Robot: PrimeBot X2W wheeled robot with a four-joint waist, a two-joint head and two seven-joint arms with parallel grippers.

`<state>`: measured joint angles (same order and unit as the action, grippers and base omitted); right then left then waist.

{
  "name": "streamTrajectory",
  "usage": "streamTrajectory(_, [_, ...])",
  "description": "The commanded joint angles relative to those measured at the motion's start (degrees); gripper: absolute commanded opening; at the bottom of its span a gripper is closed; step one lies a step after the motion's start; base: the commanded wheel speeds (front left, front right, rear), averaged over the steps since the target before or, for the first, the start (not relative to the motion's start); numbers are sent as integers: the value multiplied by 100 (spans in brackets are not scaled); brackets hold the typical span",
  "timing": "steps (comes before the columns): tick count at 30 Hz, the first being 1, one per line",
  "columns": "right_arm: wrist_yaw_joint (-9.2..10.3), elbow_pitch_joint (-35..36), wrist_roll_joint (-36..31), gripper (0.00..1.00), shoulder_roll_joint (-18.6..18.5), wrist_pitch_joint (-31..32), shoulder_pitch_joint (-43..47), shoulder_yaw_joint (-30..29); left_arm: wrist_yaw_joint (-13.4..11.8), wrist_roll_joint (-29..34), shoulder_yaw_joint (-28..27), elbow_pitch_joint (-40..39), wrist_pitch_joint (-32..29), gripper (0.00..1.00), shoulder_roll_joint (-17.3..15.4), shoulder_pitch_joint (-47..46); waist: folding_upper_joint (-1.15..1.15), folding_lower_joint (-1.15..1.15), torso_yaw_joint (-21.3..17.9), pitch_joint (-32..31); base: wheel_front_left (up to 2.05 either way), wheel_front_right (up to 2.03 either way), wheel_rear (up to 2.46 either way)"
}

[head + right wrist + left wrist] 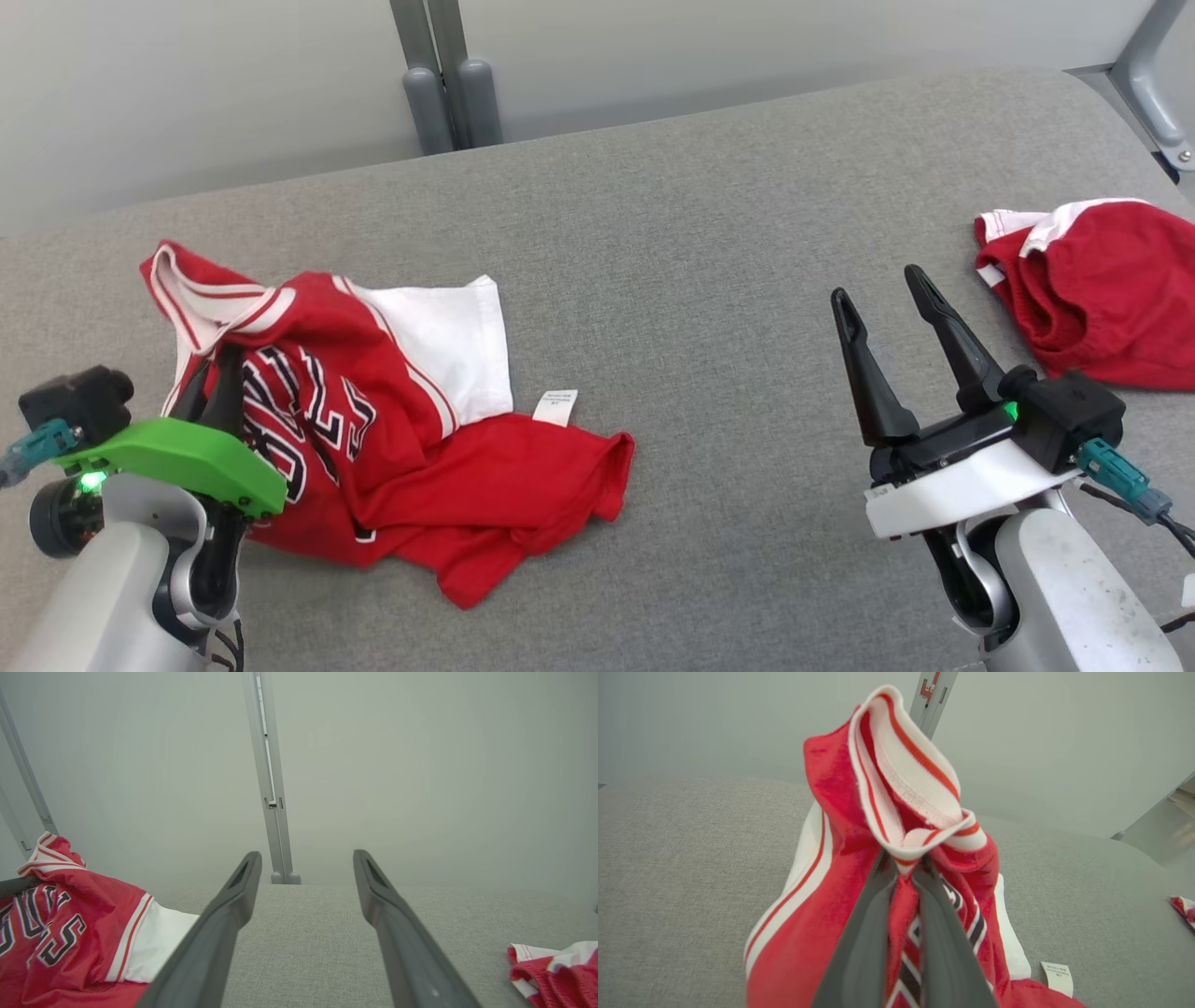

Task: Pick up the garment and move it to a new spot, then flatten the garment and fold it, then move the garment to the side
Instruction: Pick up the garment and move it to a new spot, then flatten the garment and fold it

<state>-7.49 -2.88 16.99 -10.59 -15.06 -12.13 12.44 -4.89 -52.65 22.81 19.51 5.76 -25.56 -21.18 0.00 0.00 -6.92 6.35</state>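
Garment (401, 439), a red and white jersey with dark lettering, sat crumpled on the left part of the grey padded surface (709, 233), directly ahead of the left arm. Left gripper (906, 863) was clamped on it: fingers nearly together, with red fabric and striped ribbed trim pinched between them, and the trim poking up past the tips in the left wrist view. Part of the cloth lay on the surface, with a white panel and the care label (555, 408) exposed and the hem bunched toward the middle. The pinched edge looked raised, with much of the lettered front hanging below it, and I couldn't tell how far off the surface it was.

Right gripper (879, 285) was spread wide, holding nothing, and hovered over bare surface well apart from the jersey. A second red piece, probably shorts (1092, 299), lay beyond it toward the right edge, with nothing touching it.

Progress read: very early. The grasp looked secured, which was only the first half of step one. Not yet done:
- lift and carry to a new spot (the open middle of the surface looked like the obvious candidate)
- flatten
- fold
- move to the side

My guess: a single pinch on the trim would leave the rest hanging in a bunch, so the idle right gripper would be needed on a second edge before flattening could work
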Motion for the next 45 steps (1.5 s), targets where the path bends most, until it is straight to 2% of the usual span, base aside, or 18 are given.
streamTrajectory(1, [-1, -24, 22, 100, -37, -15, -20, 14, 4, 47, -26, 193, 159, 1, 79, 71, 0, 0, 56, -20, 0, 0, 0])
streamTrajectory(2, [-1, -45, 24, 100, -38, -15, -22, 38, 37, 78, -3, 410, 243, 20, 115, 96, 0, 0, 77, -33, 0, 0, 0])
streamTrajectory(3, [-1, -61, 24, 100, -38, -16, -22, 63, 58, 92, 13, 573, 302, 45, 149, 102, 0, 0, 91, -41, 0, 0, 0])
streamTrajectory(4, [-1, -77, 30, 100, -40, -16, -22, 87, 105, 122, 40, 744, 373, 100, 204, 89, 0, 0, 112, -49, 0, 0, 0])
streamTrajectory(10, [-1, -157, 67, 100, -61, -15, 46, 126, 327, 288, 216, 1143, 667, 100, 368, -82, 0, 0, 242, -112, 0, 0, 0])
streamTrajectory(13, [-1, -172, 80, 100, -65, -15, 87, 120, 276, 486, 248, 1080, 771, 100, 320, -122, 0, 0, 295, -156, 0, 0, 0])
streamTrajectory(19, [-1, -140, 75, 100, -79, -15, 157, 49, -2, 823, 99, 441, 904, 100, 39, 118, 0, 0, 361, -246, 0, 0, 0])
streamTrajectory(23, [-1, -129, 102, 100, -32, -16, 272, -13, -321, 1078, -98, -351, 939, 100, -86, 490, 0, 0, 399, -290, 0, 0, 0])
streamTrajectory(27, [-1, -127, 146, 100, 58, -15, 386, -102, -631, 1495, -319, -1203, 943, 100, 35, 1012, 0, 0, 438, -307, 0, 0, 0])
streamTrajectory(31, [-1, -175, 180, 100, 143, -15, 517, -140, -702, 1996, -564, -1745, 941, 100, 316, 1550, 0, 0, 463, -297, 0, 0, 0])
streamTrajectory(37, [-1, -294, 232, 100, 144, -15, 501, -153, -479, 2565, -1037, -2071, 944, 100, 858, 2091, 0, 0, 465, -166, 0, 0, 0])
streamTrajectory(45, [-1, -544, 360, 100, 42, -16, 393, 38, -10, 3010, -1397, -1925, 943, 100, 1314, 2137, 0, 0, 583, -153, 0, 0, 0])
